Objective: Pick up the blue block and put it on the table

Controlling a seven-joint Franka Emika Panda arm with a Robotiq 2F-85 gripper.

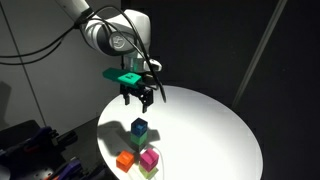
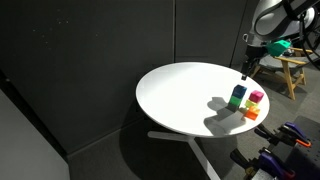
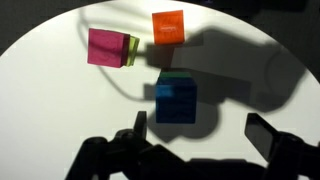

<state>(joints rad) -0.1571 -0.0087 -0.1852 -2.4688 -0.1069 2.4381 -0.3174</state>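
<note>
The blue block (image 3: 176, 100) is a dark blue cube that rests on top of a green cube (image 3: 175, 78) on the round white table (image 3: 55, 105). In both exterior views it is the upper cube of a small stack (image 1: 139, 124) (image 2: 238, 91). My gripper (image 3: 200, 135) is open and empty. It hovers above the table, apart from the block, which lies just beyond and between the two dark fingers in the wrist view. In an exterior view the gripper (image 1: 136, 96) hangs well above the stack.
A magenta cube (image 3: 104, 46) with a yellow-green cube (image 3: 132, 50) under it, and an orange cube (image 3: 168, 27), stand close to the stack. In an exterior view they sit near the table's edge (image 1: 150, 157) (image 1: 125, 159). A wooden chair (image 2: 291, 68) stands beyond the table.
</note>
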